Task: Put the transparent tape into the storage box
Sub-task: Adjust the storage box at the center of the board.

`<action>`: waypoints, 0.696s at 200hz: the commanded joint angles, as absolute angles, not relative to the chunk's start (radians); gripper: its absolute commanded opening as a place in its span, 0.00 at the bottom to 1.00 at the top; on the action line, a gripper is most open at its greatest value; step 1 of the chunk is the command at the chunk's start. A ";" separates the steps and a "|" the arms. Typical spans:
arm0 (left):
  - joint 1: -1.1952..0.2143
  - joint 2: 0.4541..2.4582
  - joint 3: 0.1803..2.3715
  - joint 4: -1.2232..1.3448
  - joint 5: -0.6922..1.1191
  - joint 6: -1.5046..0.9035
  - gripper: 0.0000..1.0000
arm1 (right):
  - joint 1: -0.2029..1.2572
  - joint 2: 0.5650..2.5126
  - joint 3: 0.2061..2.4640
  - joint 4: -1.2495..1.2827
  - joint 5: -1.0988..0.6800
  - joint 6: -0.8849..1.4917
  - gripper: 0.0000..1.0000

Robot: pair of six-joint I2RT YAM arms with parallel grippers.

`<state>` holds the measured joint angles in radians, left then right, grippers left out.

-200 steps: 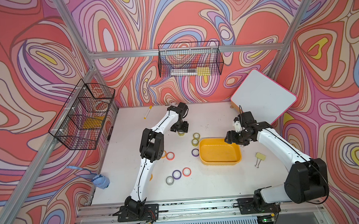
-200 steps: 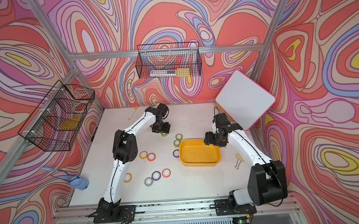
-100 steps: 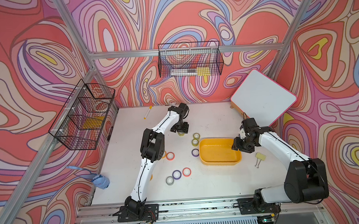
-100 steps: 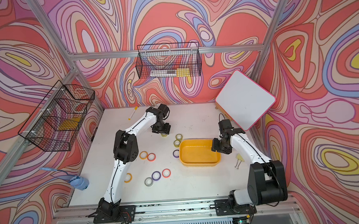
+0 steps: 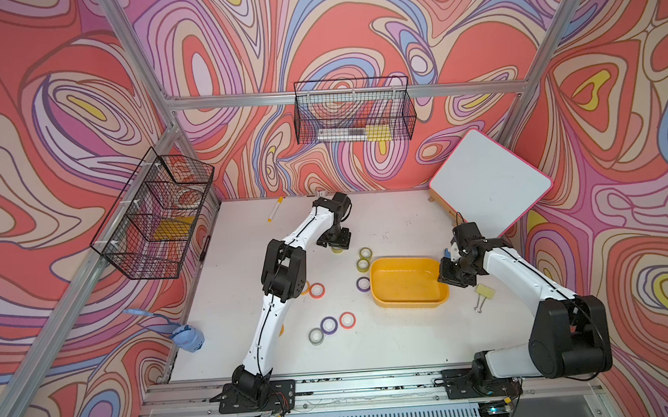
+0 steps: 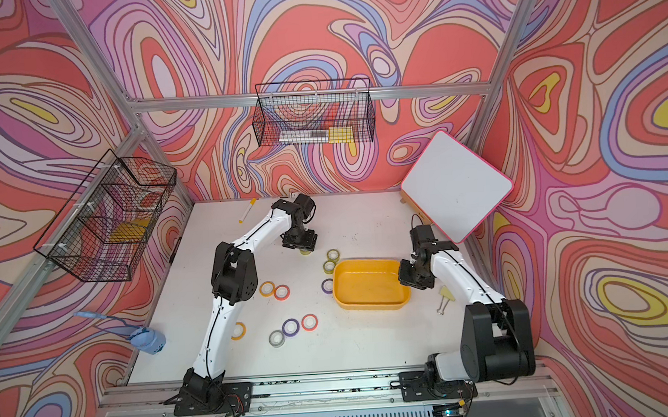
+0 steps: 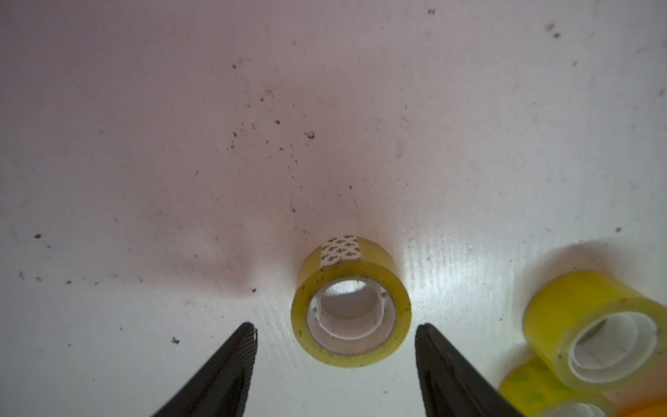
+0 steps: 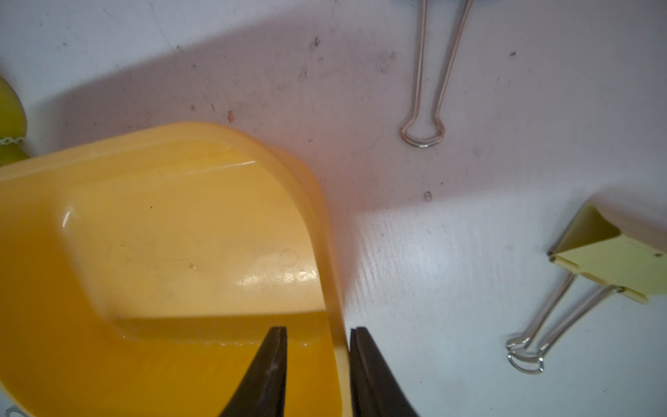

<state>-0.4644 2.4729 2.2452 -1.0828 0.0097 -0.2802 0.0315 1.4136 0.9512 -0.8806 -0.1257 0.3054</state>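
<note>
A yellowish transparent tape [image 7: 351,301] roll lies flat on the white table. My left gripper [image 7: 335,328] hangs open just above it, a finger on either side and touching nothing; in a top view the left gripper [image 5: 336,242] covers most of that roll. Two more transparent rolls [image 5: 365,253] [image 5: 363,265] lie by the left end of the storage box [image 5: 403,282], an empty yellow-orange tub. My right gripper [image 8: 317,330] straddles the tub's right wall, one finger inside and one outside against the rim, jaws drawn close on it; both top views show this right gripper [image 6: 408,280].
Coloured tape rolls [image 5: 317,290] [image 5: 328,325] lie left and in front of the tub. A yellow binder clip [image 5: 484,291] sits just right of my right gripper. A marker [image 5: 274,208], a leaning whiteboard [image 5: 488,185] and wire baskets [image 5: 353,114] [image 5: 156,218] line the back and left.
My right gripper has moved forward and down from behind the tub's right end onto its right wall, and its jaws have narrowed. The left arm has stayed put.
</note>
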 commanded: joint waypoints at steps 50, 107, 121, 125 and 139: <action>-0.468 2.492 2.266 -1.132 -0.025 -0.253 0.75 | 0.026 1.459 0.956 -0.850 -0.167 0.269 0.15; -0.469 2.489 2.265 -1.137 -0.033 -0.244 0.75 | 0.026 1.460 0.970 -0.831 -0.152 0.250 0.10; -0.467 2.490 2.264 -1.137 -0.022 -0.246 0.75 | 0.026 1.464 0.974 -0.837 -0.147 0.249 0.10; -0.469 2.491 2.264 -1.137 -0.021 -0.247 0.75 | 0.026 1.465 0.974 -0.837 -0.146 0.249 0.10; -0.468 2.491 2.263 -1.135 -0.016 -0.250 0.74 | 0.026 1.469 0.974 -0.836 -0.147 0.250 0.08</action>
<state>-0.4644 2.4729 2.2452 -1.1015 -0.0181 -0.2584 0.0311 1.4525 0.9516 -0.8448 -0.1570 0.2626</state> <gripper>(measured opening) 0.746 0.095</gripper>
